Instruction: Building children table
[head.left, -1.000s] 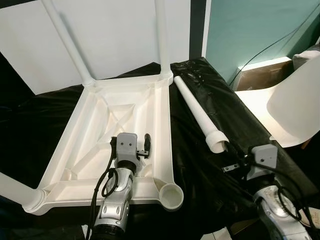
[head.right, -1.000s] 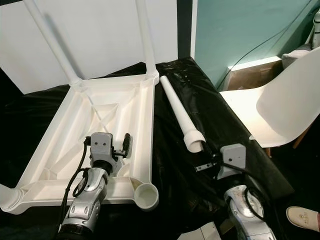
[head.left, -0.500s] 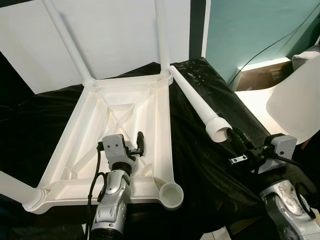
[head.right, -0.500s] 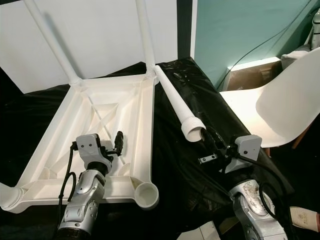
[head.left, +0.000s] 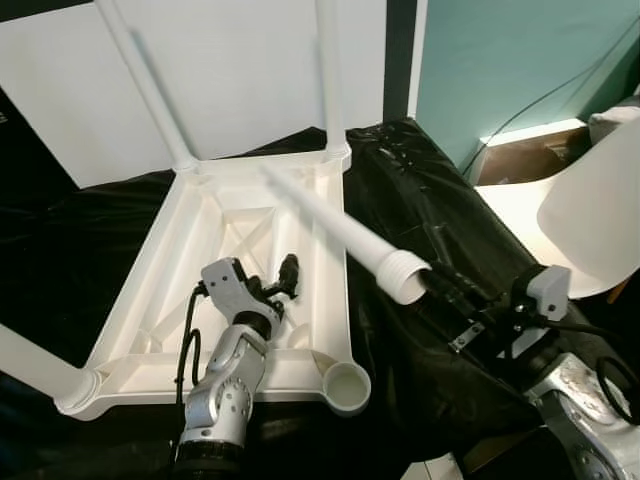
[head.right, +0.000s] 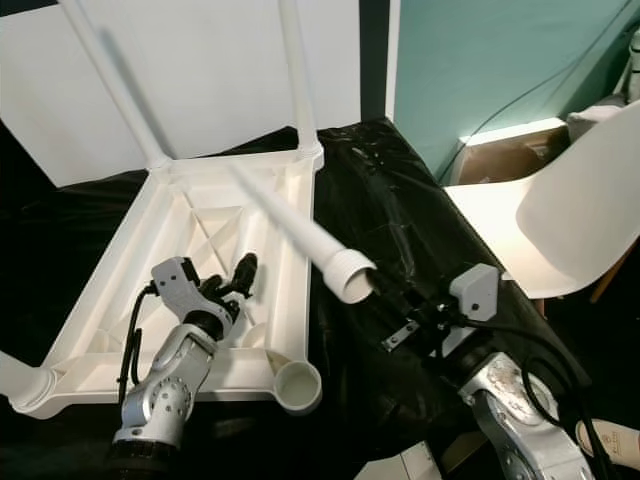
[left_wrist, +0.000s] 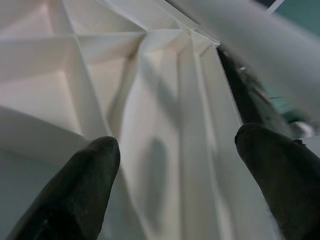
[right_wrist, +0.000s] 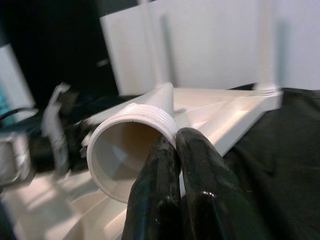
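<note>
my right claw (head.left: 437, 284) is pinching the rim of the loose table leg (head.left: 340, 232) at its threaded open end, one finger inside the mouth and one outside, pressed tight on the wall. holding it by the rim keeps the thread clear on most of its round, and lets the long tapered end swing free. the leg is off the black cloth (head.left: 420, 210) now, hanging in the air and slanting from my claw on the right out over the far right part of the upside-down table top (head.left: 160, 290), its thin tip blurred.

my left claw (head.left: 280, 282) hovers with its fingers spread just above the ribbed underside of the table top, near the right rail. from its wrist view the two dark fingers stand well apart with white ribs between them. i judge it is there to take hold of the loose leg.

three legs already stand in their corners: two far, one at the near left. the empty socket (head.left: 347, 385) sits at the near right corner, round and open upward, so the leg must be turned threaded end down and brought nearer to meet it. a white chair (head.left: 590, 215) stands to the right.
</note>
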